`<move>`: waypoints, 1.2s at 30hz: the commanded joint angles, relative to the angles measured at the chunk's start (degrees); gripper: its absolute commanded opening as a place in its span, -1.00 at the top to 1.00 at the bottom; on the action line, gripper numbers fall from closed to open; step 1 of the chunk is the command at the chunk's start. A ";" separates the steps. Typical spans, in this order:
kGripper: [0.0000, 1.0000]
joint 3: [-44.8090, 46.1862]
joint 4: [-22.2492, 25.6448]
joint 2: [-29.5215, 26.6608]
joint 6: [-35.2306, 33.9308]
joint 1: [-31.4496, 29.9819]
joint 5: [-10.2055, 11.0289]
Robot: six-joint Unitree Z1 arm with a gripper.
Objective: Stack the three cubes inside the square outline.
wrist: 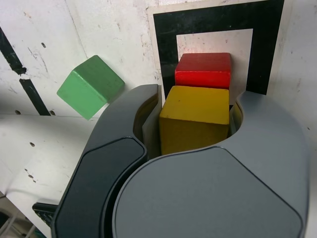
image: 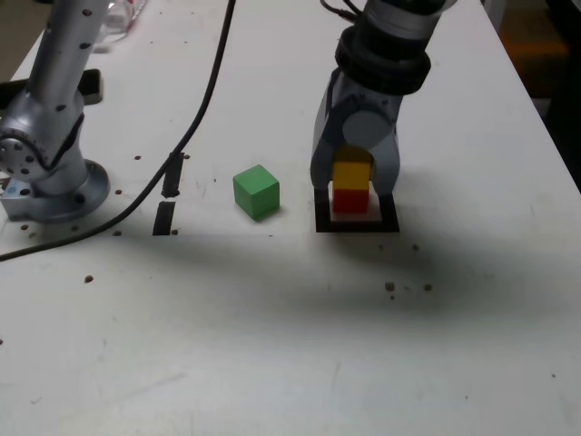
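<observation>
The red cube [image: 349, 199] [wrist: 203, 70] sits inside the black square outline [image: 327, 222] [wrist: 166, 39]. Just above it hangs the yellow cube [image: 351, 173] [wrist: 194, 119], and my gripper [image: 354, 186] [wrist: 194, 124] is shut on that yellow cube, one jaw on each side. The green cube [image: 256, 192] [wrist: 90, 87] lies alone on the white table, to the exterior view's left of the outline, a little turned. The gripper hangs straight over the outline.
Two short black strips [image: 168, 195] lie to the exterior view's left of the green cube. The arm's silver base [image: 50, 173] stands at the far left, with a black cable [image: 195, 118] running across the table. The table's right edge [image: 545, 136] is near.
</observation>
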 commanded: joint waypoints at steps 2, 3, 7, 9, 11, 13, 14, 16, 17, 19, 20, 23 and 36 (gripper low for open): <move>0.12 0.67 -0.41 0.10 0.33 0.09 -0.29; 0.07 0.90 -0.52 0.10 0.43 0.13 -0.37; -0.11 1.81 -1.03 0.08 0.97 0.31 -0.73; -0.18 2.09 -1.34 0.05 1.23 0.38 -0.79; -0.22 2.22 -1.65 0.03 1.43 0.42 -0.79; -0.25 2.22 -1.90 0.01 1.62 0.44 -0.73; -0.27 2.18 -2.05 -0.03 1.77 0.44 -0.66; -0.30 2.08 -2.24 -0.09 1.98 0.44 -0.46; -0.31 2.06 -2.33 -0.10 2.08 0.44 -0.35; -0.33 2.08 -2.52 -0.17 2.27 0.47 -0.08; -0.33 2.09 -2.54 -0.17 2.30 0.48 -0.03; -0.37 2.43 -2.59 -0.42 2.46 0.57 0.44; -0.46 1.10 -0.22 -6.41 2.17 0.42 1.92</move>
